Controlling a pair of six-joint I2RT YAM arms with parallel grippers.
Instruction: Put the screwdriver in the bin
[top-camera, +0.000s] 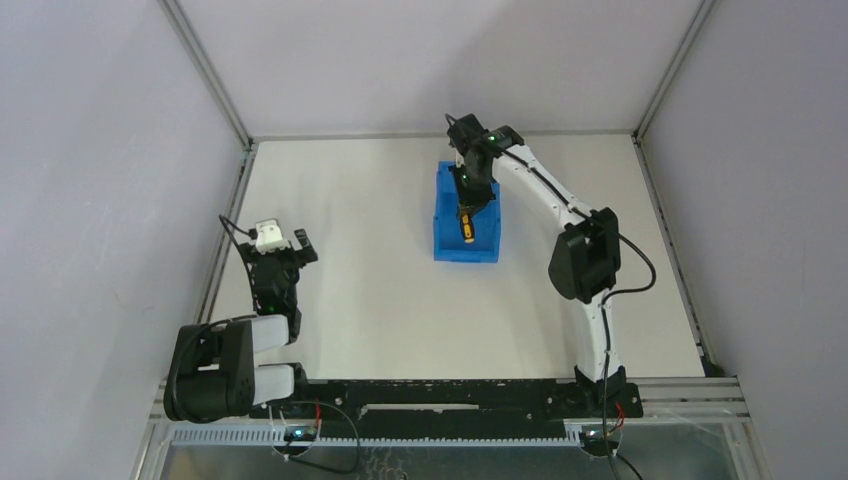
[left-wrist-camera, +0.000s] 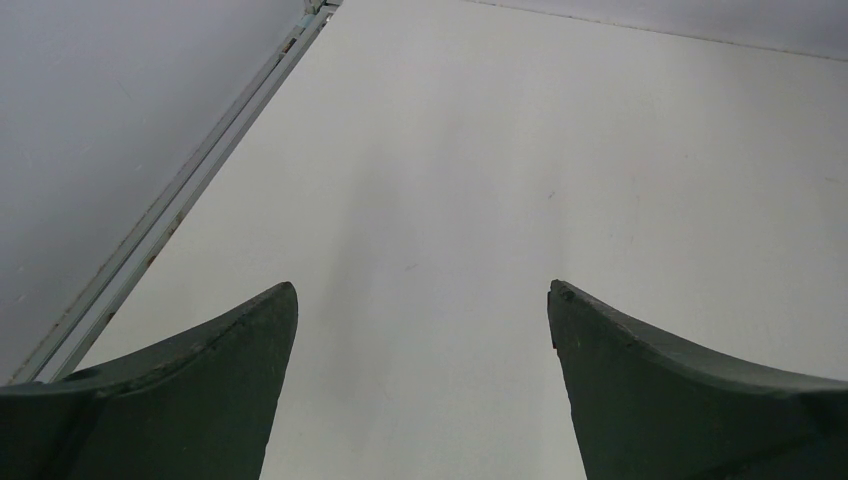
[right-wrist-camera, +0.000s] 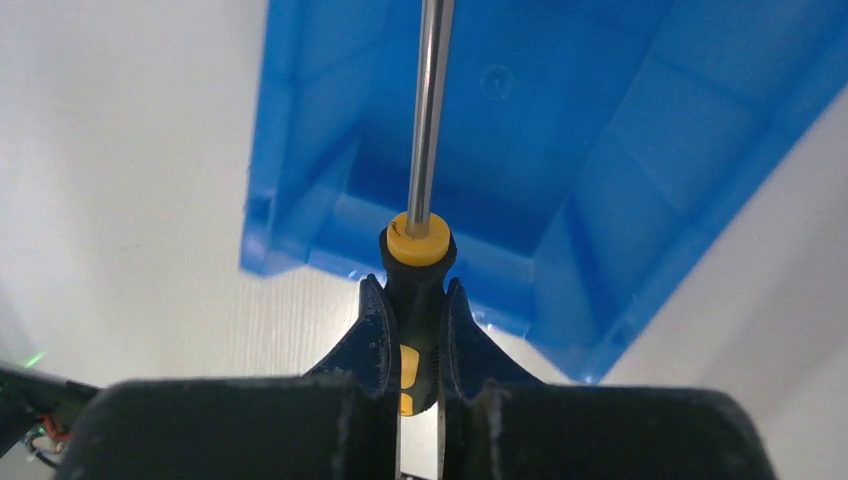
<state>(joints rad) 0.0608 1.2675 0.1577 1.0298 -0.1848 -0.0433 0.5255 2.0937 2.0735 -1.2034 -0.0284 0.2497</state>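
**Risky drop: screwdriver (right-wrist-camera: 416, 245) over the bin (right-wrist-camera: 290, 150)**

The left gripper (left-wrist-camera: 422, 300) hangs spread wide, holding nothing. The right gripper (right-wrist-camera: 412, 295) clamps the screwdriver's handle, with the shaft pointing ahead over the bin beneath it. Released here, I reckon the tip could catch a wall and the tool could tumble outside.

Bright even light, soft shadows, sharp focus

Open-topped bin (top-camera: 465, 252) with upright walls; open table (top-camera: 370, 250) on every side.
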